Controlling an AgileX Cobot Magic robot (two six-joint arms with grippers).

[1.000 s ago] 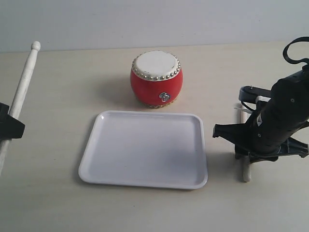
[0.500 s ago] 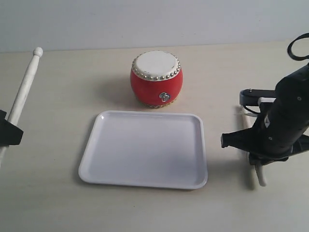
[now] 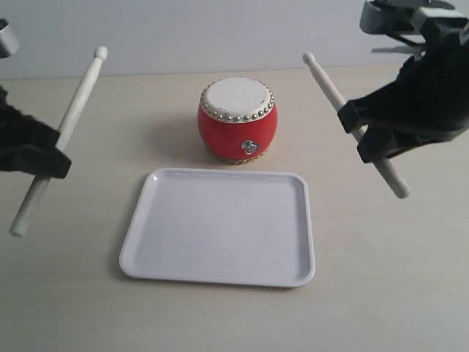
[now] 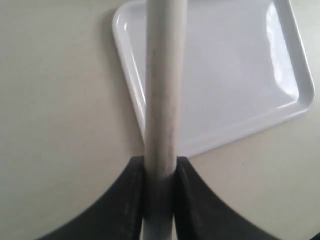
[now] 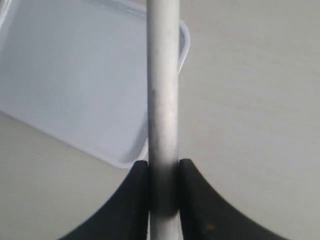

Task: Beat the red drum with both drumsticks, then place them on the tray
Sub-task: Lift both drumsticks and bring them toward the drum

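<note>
The red drum [image 3: 237,120] stands upright behind the white tray [image 3: 220,271], its cream skin bare. My left gripper [image 3: 44,158] is shut on one pale drumstick [image 3: 73,117], held in the air left of the tray, tip slanting up toward the drum's side. My right gripper [image 3: 364,136] is shut on the other drumstick [image 3: 326,81], raised right of the drum with its tip pointing up-left. Both wrist views show a stick [image 4: 162,90] [image 5: 162,85] clamped between black fingers [image 4: 132,200] [image 5: 192,200], with a corner of the tray [image 4: 295,102] [image 5: 112,157] beneath.
The drum and tray rest on a pale beige table [image 3: 381,279]. A light wall [image 3: 220,29] closes off the far edge behind the drum.
The right gripper lifted its drumstick off the table and rose up beside the drum. The left gripper moved inward, bringing its stick closer to the tray.
</note>
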